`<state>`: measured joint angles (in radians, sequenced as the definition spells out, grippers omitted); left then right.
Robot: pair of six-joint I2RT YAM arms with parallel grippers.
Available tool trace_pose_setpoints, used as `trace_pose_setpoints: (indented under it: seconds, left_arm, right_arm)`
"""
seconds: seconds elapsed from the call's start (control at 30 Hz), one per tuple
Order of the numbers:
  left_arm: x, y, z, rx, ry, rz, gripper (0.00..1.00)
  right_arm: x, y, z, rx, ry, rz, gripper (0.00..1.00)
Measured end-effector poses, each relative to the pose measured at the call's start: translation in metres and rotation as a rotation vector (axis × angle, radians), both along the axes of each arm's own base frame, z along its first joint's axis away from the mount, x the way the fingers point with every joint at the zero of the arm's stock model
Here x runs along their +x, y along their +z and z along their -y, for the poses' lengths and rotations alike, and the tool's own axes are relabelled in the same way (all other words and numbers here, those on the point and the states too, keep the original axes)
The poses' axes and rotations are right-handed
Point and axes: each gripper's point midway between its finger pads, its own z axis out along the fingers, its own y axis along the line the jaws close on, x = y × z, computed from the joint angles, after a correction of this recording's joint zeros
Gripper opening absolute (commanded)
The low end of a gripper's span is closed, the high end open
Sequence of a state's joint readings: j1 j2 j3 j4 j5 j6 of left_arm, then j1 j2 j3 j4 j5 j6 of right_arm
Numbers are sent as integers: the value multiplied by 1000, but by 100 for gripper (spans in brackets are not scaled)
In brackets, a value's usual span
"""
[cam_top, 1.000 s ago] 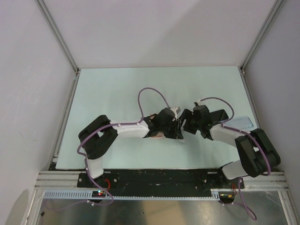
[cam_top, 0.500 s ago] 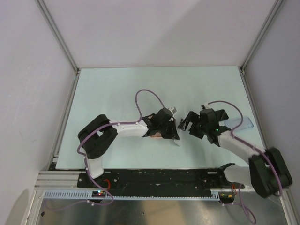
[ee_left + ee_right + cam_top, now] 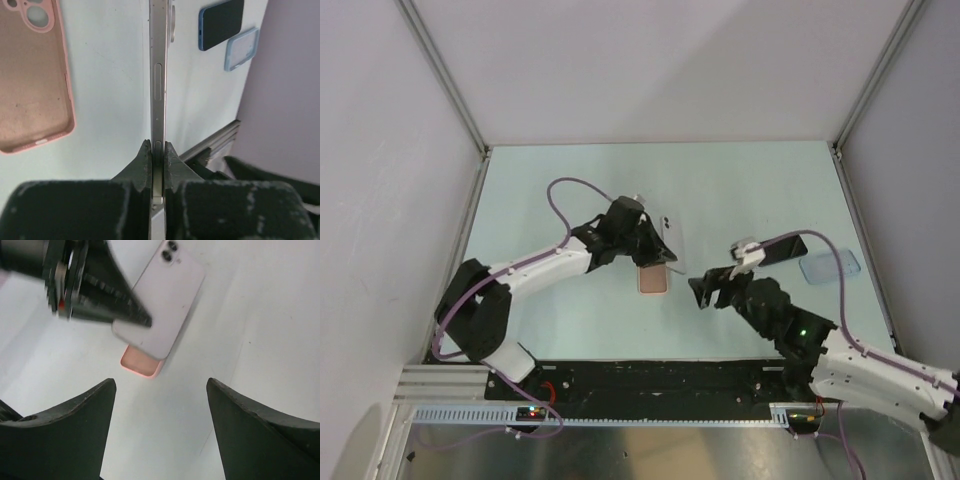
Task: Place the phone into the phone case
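My left gripper (image 3: 642,240) is shut on the edge of a pale lilac phone (image 3: 667,238) and holds it above the table. In the left wrist view the phone (image 3: 158,75) shows edge-on between my shut fingers (image 3: 145,160). The pink phone case (image 3: 655,281) lies open side up on the table just below the phone; it also shows in the left wrist view (image 3: 32,80). In the right wrist view the phone (image 3: 162,300) partly covers the case (image 3: 142,366). My right gripper (image 3: 712,287) is open and empty, to the right of the case and nearer the front edge.
A dark blue phone (image 3: 782,248) and a clear light-blue case (image 3: 830,267) lie at the right of the table; both show in the left wrist view, phone (image 3: 220,22) and case (image 3: 241,47). The table's black front rail (image 3: 650,375) runs below the arms.
The right gripper has risen higher above the table. The left gripper has carried the phone up and to the left, uncovering the pink case.
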<state>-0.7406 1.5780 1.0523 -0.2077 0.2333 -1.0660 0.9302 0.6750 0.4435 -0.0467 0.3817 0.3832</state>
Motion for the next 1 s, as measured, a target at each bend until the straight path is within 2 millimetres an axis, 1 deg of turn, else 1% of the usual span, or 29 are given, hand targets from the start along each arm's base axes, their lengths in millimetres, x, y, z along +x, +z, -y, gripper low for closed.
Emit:
trace_pose_setpoints:
  seconds: [0.1,0.17,0.3,0.43,0.63,0.73,0.9,1.0]
  left_arm:
    - [2,13,-9,-42,42,-49,0]
    - [1,16,-15,-53,62,-76,0]
    - [-1,22,-25,-58,98,-117,0]
    - [-6,30,-31,-65,115,-130,0]
    - [-10,39,-33,-77,123,-132,0]
    - [-10,39,-34,-77,125,-135,0]
    - [-14,33,-36,-67,130,-151,0]
    - [-16,32,-38,-63,134,-161,0]
  right_arm:
    - [-14,-9,-21,-121,86,108,78]
    - [-16,-13,-32,-200,117,174,78]
    - [-11,-21,-50,-362,137,312,78]
    - [-3,-27,-58,-477,129,429,78]
    - [11,-21,-67,-584,75,565,74]
    - [16,-17,-70,-633,45,628,69]
    - [19,-9,-78,-711,18,712,54]
    - [19,-9,-82,-753,23,741,46]
